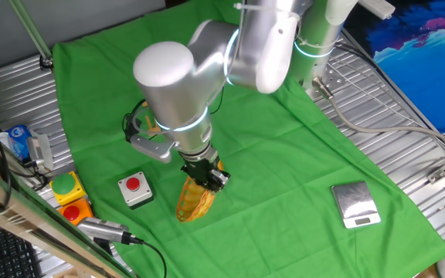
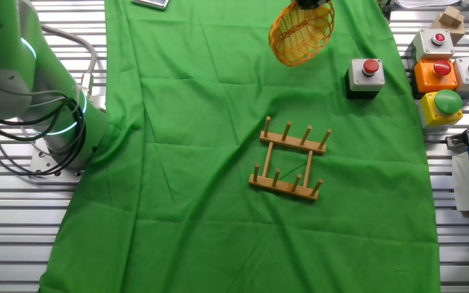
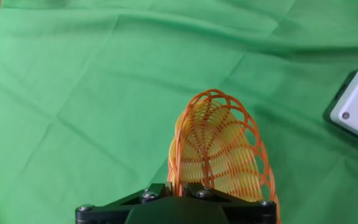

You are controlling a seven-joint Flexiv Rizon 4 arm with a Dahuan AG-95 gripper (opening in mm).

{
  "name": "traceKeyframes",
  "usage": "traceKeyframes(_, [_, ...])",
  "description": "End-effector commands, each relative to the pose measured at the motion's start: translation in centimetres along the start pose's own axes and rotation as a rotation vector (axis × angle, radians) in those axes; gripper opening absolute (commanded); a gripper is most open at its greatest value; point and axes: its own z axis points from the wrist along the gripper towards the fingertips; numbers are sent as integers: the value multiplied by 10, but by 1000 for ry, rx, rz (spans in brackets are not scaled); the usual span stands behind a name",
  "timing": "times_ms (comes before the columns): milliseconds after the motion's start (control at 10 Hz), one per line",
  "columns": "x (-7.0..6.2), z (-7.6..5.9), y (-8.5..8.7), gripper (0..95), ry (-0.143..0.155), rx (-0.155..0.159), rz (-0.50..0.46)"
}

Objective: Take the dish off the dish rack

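Oval yellow-and-orange woven wicker dish (image 3: 219, 149) hanging on edge, long axis nearer level, gripper (image 1: 205, 176) jaws pinching its top rim, wooden pegged dish rack (image 2: 291, 161) well apart on green cloth (image 2: 194, 146)

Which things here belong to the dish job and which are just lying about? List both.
Job:
the dish, held edge-up in the gripper
the dish rack, nothing on its pegs

Lying about:
grey box with a red button
silver scale
yellow and orange button boxes

The dish (image 2: 301, 36) hangs from the tool (image 1: 205, 179) well apart from the dish rack (image 2: 291, 161) — the button box (image 2: 365, 77) just beside it.
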Motion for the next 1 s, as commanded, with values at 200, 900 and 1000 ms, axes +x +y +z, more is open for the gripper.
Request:
traceKeyframes(200, [-6, 9, -8, 0, -11, 22, -6])
traceKeyframes(900, [-10, 16, -6, 0, 14, 18, 4])
traceKeyframes(1000, [-13, 17, -4, 0, 17, 12, 12])
